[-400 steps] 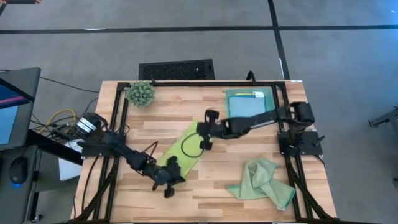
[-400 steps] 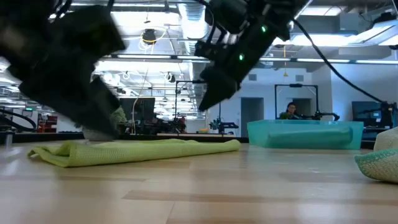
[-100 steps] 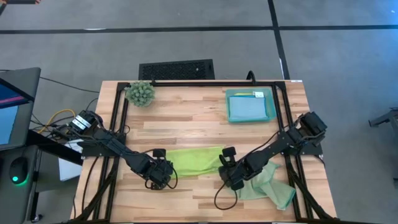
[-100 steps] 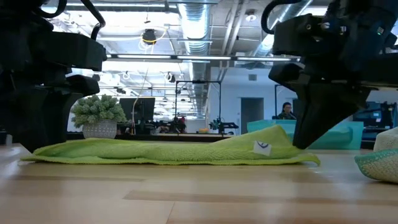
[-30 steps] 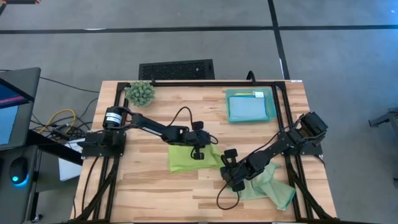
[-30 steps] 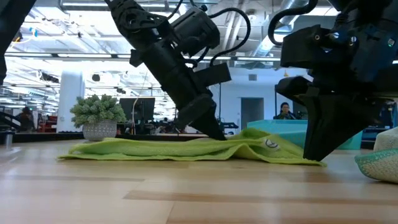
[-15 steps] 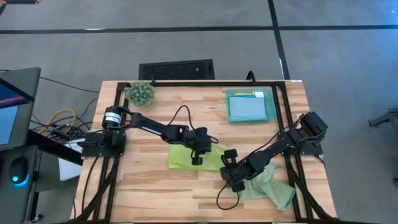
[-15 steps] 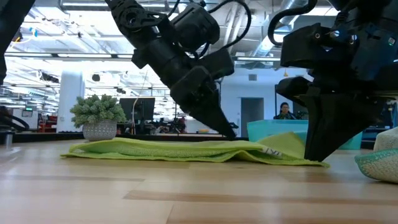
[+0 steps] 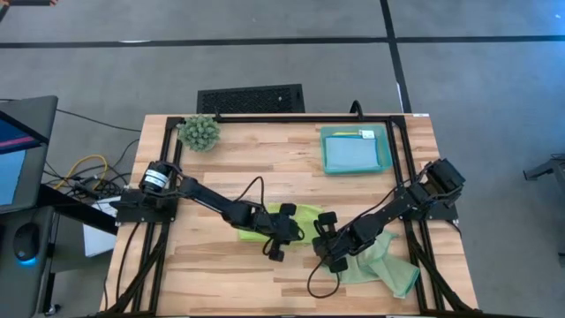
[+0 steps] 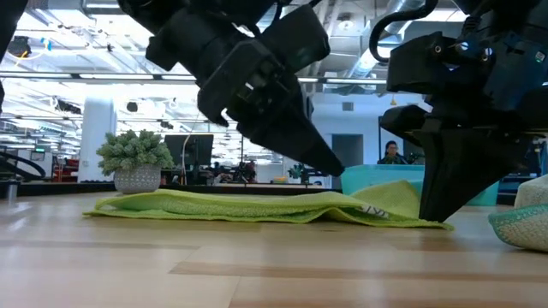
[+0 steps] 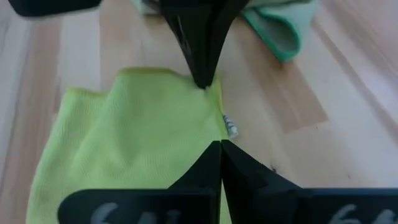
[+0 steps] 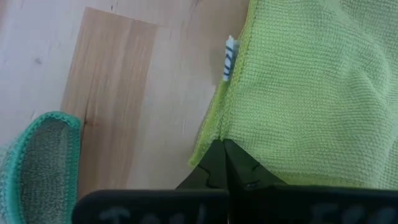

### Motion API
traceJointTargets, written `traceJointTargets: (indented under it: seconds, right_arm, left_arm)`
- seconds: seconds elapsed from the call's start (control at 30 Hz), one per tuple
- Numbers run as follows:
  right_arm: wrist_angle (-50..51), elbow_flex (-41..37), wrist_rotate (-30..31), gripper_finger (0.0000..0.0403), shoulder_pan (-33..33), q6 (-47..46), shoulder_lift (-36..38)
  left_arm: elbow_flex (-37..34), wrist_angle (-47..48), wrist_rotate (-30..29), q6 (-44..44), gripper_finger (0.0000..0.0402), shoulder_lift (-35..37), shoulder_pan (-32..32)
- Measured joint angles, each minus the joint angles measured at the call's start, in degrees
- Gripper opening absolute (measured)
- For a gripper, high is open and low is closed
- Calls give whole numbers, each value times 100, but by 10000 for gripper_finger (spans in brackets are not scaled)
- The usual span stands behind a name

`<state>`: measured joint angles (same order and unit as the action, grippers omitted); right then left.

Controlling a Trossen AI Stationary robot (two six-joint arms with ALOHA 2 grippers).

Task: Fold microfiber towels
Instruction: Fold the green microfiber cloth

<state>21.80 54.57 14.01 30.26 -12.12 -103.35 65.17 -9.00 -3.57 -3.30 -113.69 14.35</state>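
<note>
- Your lime green towel [image 9: 291, 221] lies folded and flat on the wooden table [image 9: 256, 172], near the table's front middle, between the two grippers
- A small white tag [image 12: 229, 59] with blue print sticks out from the towel's edge; the print is too small to read. You can see the same tag in the left wrist view [image 11: 231, 126] and the low view [image 10: 374, 210]
- Your right gripper [image 9: 323, 231] has its jaws closed on the towel's edge next to that tag, with the pinched edge resting on the wood in the low view
- Your left gripper [image 9: 281, 240] has its jaws closed too, fingertips together, hovering just above the towel; from the low view it seems to hold nothing, though its tips sit close to the cloth
- The pale sage green towel [image 9: 381, 265] lies crumpled just beside the right gripper, toward the table's front right corner; its darker green hem [image 12: 37, 134] shows in the right wrist view
- The teal tray [image 9: 355, 150] sits well apart at the back right, with a light blue towel folded inside it
- The small spiky plant [image 9: 199, 132] stands at the back left corner
- In the low view a person [image 10: 395, 154] sits far off in the room behind the table
</note>
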Motion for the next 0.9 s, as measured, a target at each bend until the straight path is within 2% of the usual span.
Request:
traceJointTargets:
  seconds: [0.17,0.37,0.5,0.6,0.73,0.9]
  right_arm:
    - [139,107,-93,5,0,-196,-15]
    - [198,333,-686,6,37,-655,-24]
    - [164,354,-754,7,83,-744,-24]
    - [118,378,-766,24,85,-748,-24]
    - [219,543,-665,62,65,-765,-22]
    - [1242,992,-661,107,9,-807,-13]
  left_arm:
    - [0,217,16,167,0,0,26]
    - [0,1092,-11,366,0,0,50]
    - [-77,1191,-307,421,0,0,105]
    - [-83,1256,-581,543,0,4,104]
    - [-83,1247,-626,515,0,4,98]
    - [-83,1203,-453,508,0,4,131]
